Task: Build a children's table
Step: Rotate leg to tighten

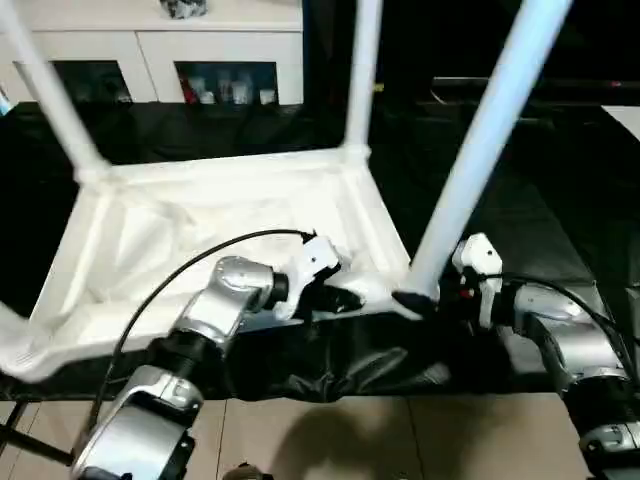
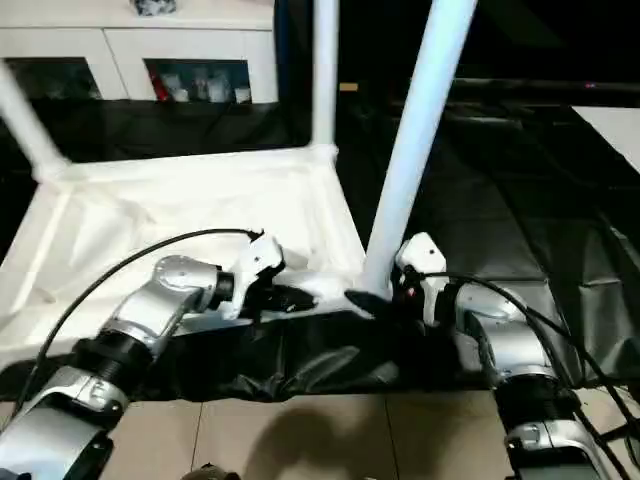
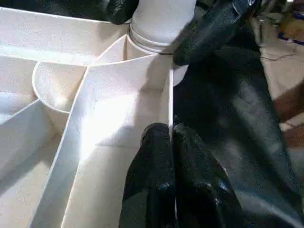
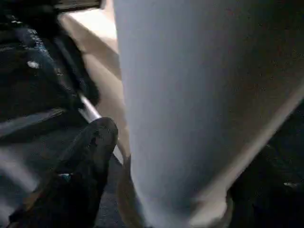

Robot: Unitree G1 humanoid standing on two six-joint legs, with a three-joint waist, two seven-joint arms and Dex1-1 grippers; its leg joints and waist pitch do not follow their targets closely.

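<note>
The children's table lies upside down on black cloth, its white top (image 1: 200,200) showing the ribbed underside. Four white legs stand in corner sockets: one far left (image 1: 50,90), one far right (image 1: 362,70), one near right (image 1: 480,150), one near left. My left gripper (image 1: 345,300) is shut on the thin near rim (image 3: 168,95), close beside the near right socket. My right gripper (image 1: 412,300) sits at the base of the near right leg (image 4: 199,95), with one finger on each side of it. A gap shows between the finger (image 4: 90,152) and the leg.
A white cabinet with glass doors (image 1: 150,50) stands behind the table. The black cloth (image 1: 520,200) spreads to the right and hangs over the near edge above the tiled floor (image 1: 330,440). A black cable (image 1: 180,270) loops over my left forearm.
</note>
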